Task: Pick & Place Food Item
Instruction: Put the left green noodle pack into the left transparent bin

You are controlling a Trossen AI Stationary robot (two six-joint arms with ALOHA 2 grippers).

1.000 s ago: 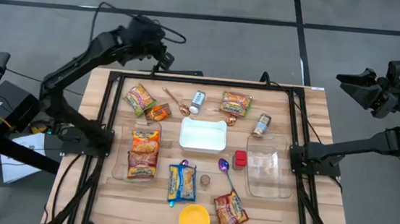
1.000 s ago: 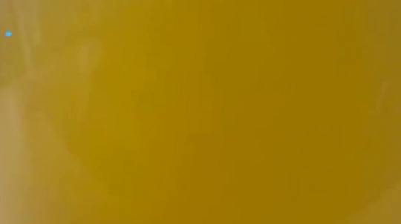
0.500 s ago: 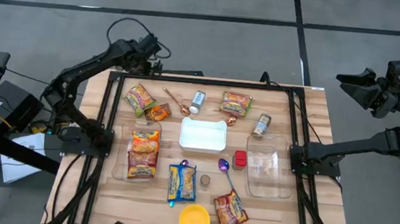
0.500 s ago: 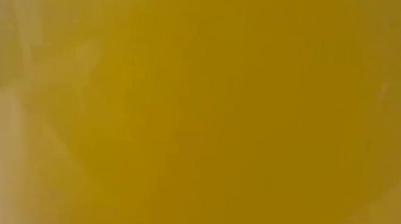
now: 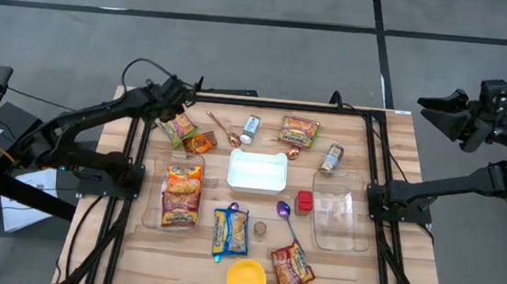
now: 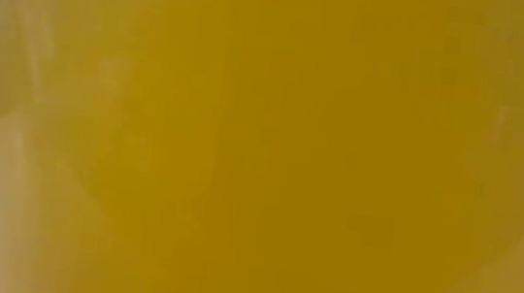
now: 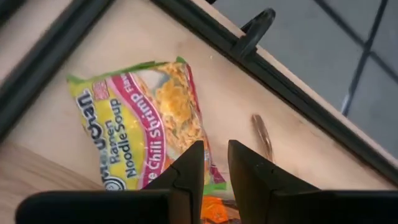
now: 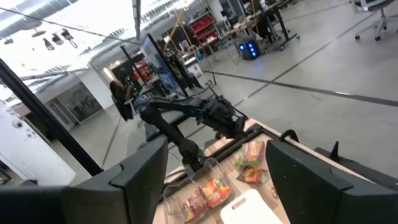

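A green-and-pink ramen noodle packet (image 5: 177,124) lies flat on the wooden table near its far left corner; it also shows in the left wrist view (image 7: 143,124). My left gripper (image 5: 181,108) hangs just above the packet's far end, its fingers (image 7: 215,152) only a narrow gap apart and holding nothing. My right gripper (image 5: 436,105) waits off the table's far right corner, wide open and empty (image 8: 217,162).
An orange packet (image 5: 202,141) and a copper spoon (image 5: 222,128) lie beside the ramen packet. A white tray (image 5: 257,171) sits mid-table, with clear containers at the left (image 5: 150,208) and right (image 5: 336,218). The yellow bowl (image 5: 246,279) fills the low view (image 6: 262,147).
My left gripper has come down from above the table's far left corner and moved toward the near edge, ending just over the green-and-pink ramen packet. The packet has not moved.
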